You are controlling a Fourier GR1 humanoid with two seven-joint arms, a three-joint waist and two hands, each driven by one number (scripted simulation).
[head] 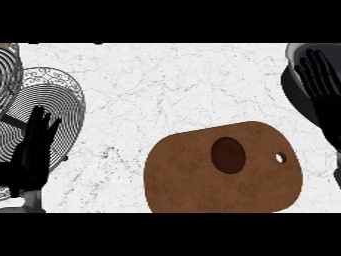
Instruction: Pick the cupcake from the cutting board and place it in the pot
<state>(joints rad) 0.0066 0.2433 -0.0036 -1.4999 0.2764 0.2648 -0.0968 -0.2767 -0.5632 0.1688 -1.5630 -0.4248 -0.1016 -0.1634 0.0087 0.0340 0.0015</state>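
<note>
Lying low on the marbled counter (173, 90), a brown cutting board (223, 169) is recorded in the head view as the landmark. At the board's middle a dark oval, judged to be the cupcake (228, 155) from above, is seen untouched. Up and right of the board, the pot (306, 60) is partly overlapped by the right hand (328, 92), fingers straight and released, holding nothing. Left of the board, the left hand (33, 150) is shown resting, fingers relaxed, before patterned plates (25, 90).
</note>
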